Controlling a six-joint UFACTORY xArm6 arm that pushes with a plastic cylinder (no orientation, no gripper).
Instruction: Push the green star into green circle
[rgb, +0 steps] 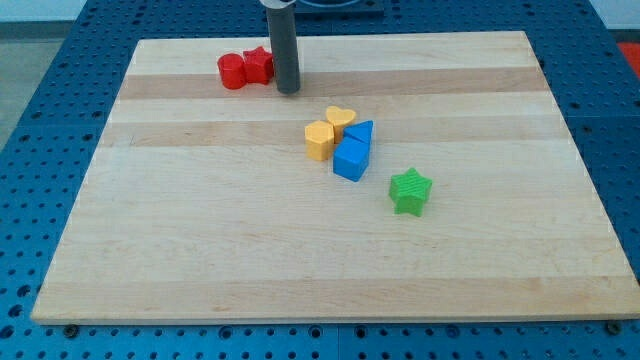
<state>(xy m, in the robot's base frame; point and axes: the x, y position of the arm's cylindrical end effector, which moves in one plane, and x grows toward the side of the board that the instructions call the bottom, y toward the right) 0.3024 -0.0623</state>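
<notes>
The green star (410, 190) lies on the wooden board (200, 240), right of the middle. No green circle shows in the view. My tip (288, 90) rests on the board near the view's top, just right of the red star (260, 64) and far up and left of the green star.
A red cylinder (232, 71) touches the red star on its left. A cluster sits near the middle: a yellow heart (340, 117), a yellow block (319, 140), a blue triangle-like block (361, 133) and a blue cube (351, 158). Blue pegboard surrounds the board.
</notes>
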